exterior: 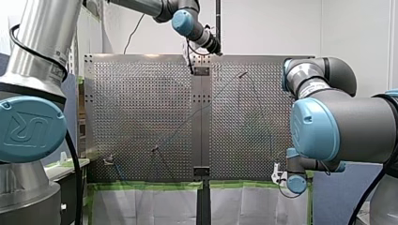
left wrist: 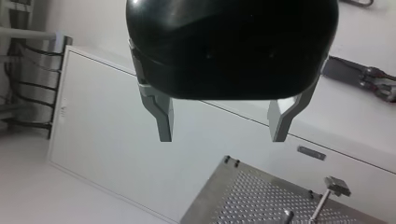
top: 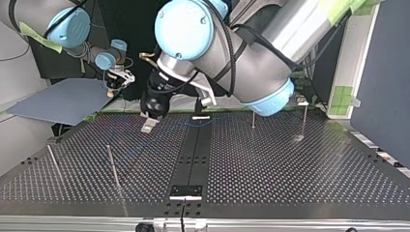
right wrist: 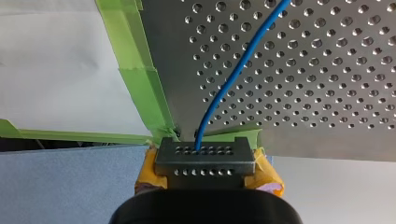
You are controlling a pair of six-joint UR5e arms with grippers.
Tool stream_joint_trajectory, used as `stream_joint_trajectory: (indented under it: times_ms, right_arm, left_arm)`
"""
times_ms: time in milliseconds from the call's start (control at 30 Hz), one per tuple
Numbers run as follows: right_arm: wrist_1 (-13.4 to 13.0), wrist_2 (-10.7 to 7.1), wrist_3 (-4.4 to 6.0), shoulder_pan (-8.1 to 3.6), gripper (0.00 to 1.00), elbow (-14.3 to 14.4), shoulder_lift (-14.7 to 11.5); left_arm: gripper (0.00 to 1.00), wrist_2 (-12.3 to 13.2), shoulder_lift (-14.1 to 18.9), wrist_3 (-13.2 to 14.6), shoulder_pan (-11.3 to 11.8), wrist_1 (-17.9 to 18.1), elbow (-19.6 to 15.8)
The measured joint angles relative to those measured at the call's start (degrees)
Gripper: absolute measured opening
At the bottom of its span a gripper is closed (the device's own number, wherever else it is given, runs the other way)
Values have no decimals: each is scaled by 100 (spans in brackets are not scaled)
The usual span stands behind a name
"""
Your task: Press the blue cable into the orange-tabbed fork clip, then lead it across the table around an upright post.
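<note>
**Cable pinched at desk corner, left hand spread and empty**

My right hand (right wrist: 204,157), its grey drilled fingers wrapped in yellow pads, was pressed together on the thin blue cable (right wrist: 233,74). It gripped the cable just off the corner of the perforated metal desk (right wrist: 327,70). From the fingers the cable rose in a gentle curve and lay across the desk's holes. A strip of green tape (right wrist: 140,70) ran along the desk edge beside it. In the front view that hand sat low at the desk's near right corner, and the cable showed only as a faint line slanting over the middle of the desk.

My left hand (left wrist: 224,135), black with bare metal fingers, was spread wide with nothing between them. In the front view it hung at the middle of the desk's far edge.

Thin upright metal posts (top: 113,166) stood apart on the desk in the top view. I could not tell whether the cable touched any of them. The orange-tabbed clip could not be made out in any view.
</note>
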Motion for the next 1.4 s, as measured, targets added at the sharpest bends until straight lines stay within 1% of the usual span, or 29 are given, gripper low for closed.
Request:
stream_joint_trajectory:
  times_ms: [167,400,667,867,1033,1267,1400]
  right_arm:
    - [16,-1,0,3,0,-3,1]
    - [20,0,0,4,0,-4,2]
    - [35,0,0,3,0,-3,6]
    - [37,0,0,11,0,-4,5]
    - [37,0,0,12,0,-6,5]
    - [37,-2,6,13,0,-6,2]
    - [37,-2,4,14,0,-8,3]
  left_arm:
    - [100,-146,-263,265,-76,-210,263]
    - [100,-129,-600,624,-97,-232,374]
    - [100,-49,-663,1046,-125,-187,380]
    - [100,11,-665,1257,-132,-50,380]
    - [100,10,-673,1282,-122,18,380]
    - [100,-138,-698,1162,-88,18,381]
    - [100,-182,-699,1117,-83,14,386]
